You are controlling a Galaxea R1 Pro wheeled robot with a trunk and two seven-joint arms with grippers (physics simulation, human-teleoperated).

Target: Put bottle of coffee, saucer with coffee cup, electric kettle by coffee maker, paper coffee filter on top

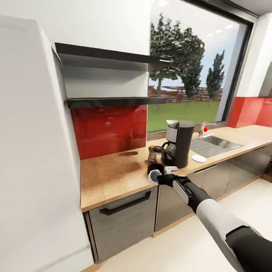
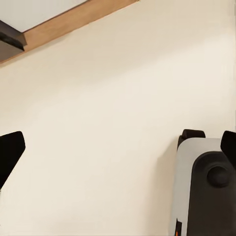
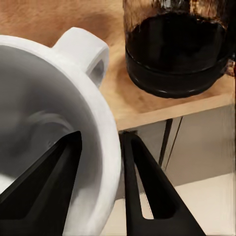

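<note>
Head view first: our right claw [image 1: 160, 176] reached to the counter [image 1: 113, 177] edge and gripped the coffee cup [image 1: 154, 176], held tilted just in front of the coffee maker [image 1: 180, 143]. A pale filter [image 1: 172, 122] sat on top of the machine, the saucer [image 1: 198, 158] lay bare on the counter between the machine and the sink [image 1: 215, 143], and the dark kettle [image 1: 155, 154] stood just beside the carafe. The shelf [image 1: 113, 101] held nothing that we could see. We could not make out the coffee jar for certain.

Left wrist view: we saw pale floor and part of the robot's own base; the left claw's [image 2: 118, 152] dark fingertips [image 2: 10, 152] stood wide apart, holding nothing.

Right wrist view: one finger [image 3: 44, 187] sat inside the cup [image 3: 54, 128] and the other outside, pinching its rim, with the kettle [image 3: 177, 49] close by on the counter [image 3: 132, 103].

We judged the cup on the saucer to be the main step left.
</note>
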